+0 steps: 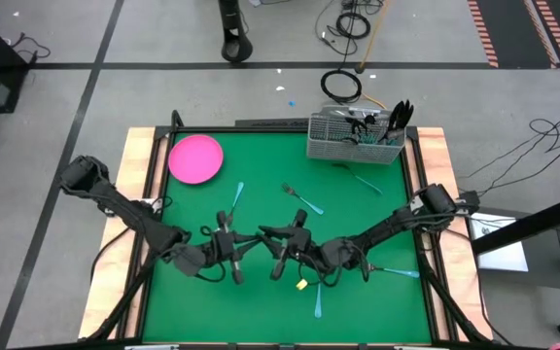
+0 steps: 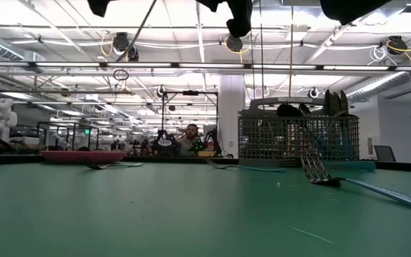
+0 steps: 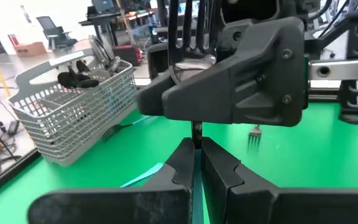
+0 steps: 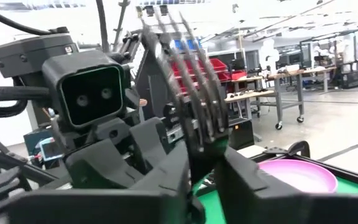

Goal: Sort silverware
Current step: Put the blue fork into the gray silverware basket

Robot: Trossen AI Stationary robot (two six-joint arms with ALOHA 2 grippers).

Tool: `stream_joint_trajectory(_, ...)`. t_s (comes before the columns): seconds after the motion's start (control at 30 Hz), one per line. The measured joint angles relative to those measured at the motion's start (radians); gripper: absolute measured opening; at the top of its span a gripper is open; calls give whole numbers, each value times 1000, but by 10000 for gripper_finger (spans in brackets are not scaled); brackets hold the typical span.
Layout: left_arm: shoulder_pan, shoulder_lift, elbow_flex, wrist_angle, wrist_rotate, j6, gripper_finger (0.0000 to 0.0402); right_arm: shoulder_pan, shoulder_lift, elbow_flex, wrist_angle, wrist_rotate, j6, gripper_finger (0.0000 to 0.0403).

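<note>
Mid-handover above table centre: left gripper (image 1: 244, 245) clamped on a dark fork (image 4: 188, 81), right gripper (image 1: 272, 243) closing round it; next, left releases, right carries to caddy (image 1: 355, 136)

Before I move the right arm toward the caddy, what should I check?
1. Right claw is closing round the dark fork, tines up: ok.
2. Left claw shut: ok.
3. Left claw free of the fork: not ok, still shut on it.
4. Clearance between the two claws: not ok, they sit close together over mid-table.
5. Caddy upright at the far right corner: ok.
6. Green mat sorted: not ok, blue-handled pieces such as one fork lie loose.
</note>
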Motion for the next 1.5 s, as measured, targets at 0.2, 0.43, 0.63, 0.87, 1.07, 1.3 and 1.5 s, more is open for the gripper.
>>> stream_joint_trajectory(0.2,10,2,0,2,4,9,19,8,-1,1,-3,30,-13,7)
stream_joint_trajectory(0.43,21,1,0,-6,50,68,87,8,-1,0,-4,63,-23,1)
stream_joint_trajectory(0.63,21,-39,1,-30,50,103,165,19,-46,-1,-7,169,-121,1)
stream_joint_trajectory(0.87,25,-169,1,-294,-7,63,191,-8,-184,-1,-112,232,-265,1)
stream_joint_trajectory(1.07,27,-345,-143,-311,-10,0,192,-161,-385,-1,-589,81,-2,1)
stream_joint_trajectory(1.3,104,-610,-483,79,60,83,192,-408,-515,-1,-902,-2,135,0)
stream_joint_trajectory(1.5,247,-726,-640,354,343,188,192,-652,-517,-1,-913,-146,151,0)
